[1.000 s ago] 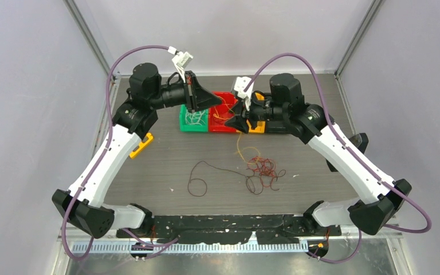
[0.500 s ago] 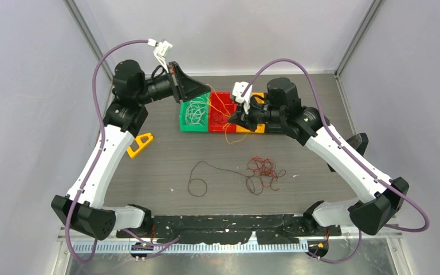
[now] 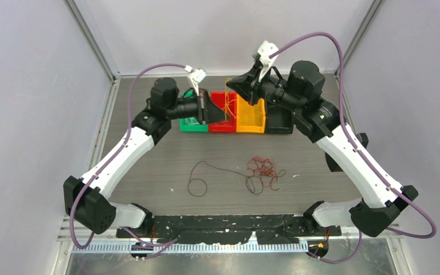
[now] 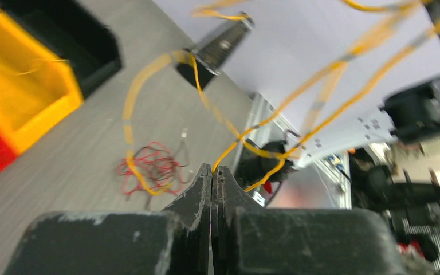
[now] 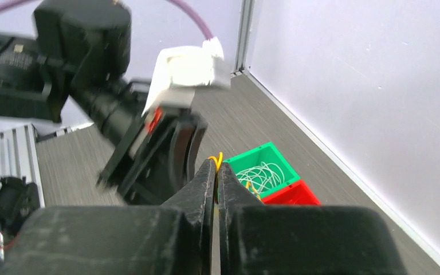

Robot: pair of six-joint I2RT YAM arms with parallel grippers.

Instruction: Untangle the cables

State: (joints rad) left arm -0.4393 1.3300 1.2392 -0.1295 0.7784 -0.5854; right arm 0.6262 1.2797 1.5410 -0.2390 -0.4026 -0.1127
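Observation:
Thin yellow cables (image 4: 321, 80) stretch in the air between both grippers. My left gripper (image 4: 212, 169) is shut on a yellow strand and hovers over the red bin (image 3: 222, 114). Higher up toward the back wall, my right gripper (image 5: 216, 164) is shut on a yellow cable (image 5: 218, 158) too; one of its fingers (image 4: 220, 47) shows in the left wrist view. A tangle of red and dark brown cables (image 3: 263, 171) lies on the table, with a brown loop (image 3: 197, 184) to its left. Whitish cables (image 5: 262, 172) fill the green bin (image 5: 282, 162).
Green (image 3: 192, 124), red, yellow (image 3: 250, 117) and black (image 3: 281, 119) bins stand in a row at the back of the table. A yellow part (image 3: 149, 136) is hidden beneath the left arm. Frame posts and walls close in the back and sides.
The right gripper closed on a yellow cable and rose toward the back. The left arm sank lower over the red bin. The yellow cable left the table.

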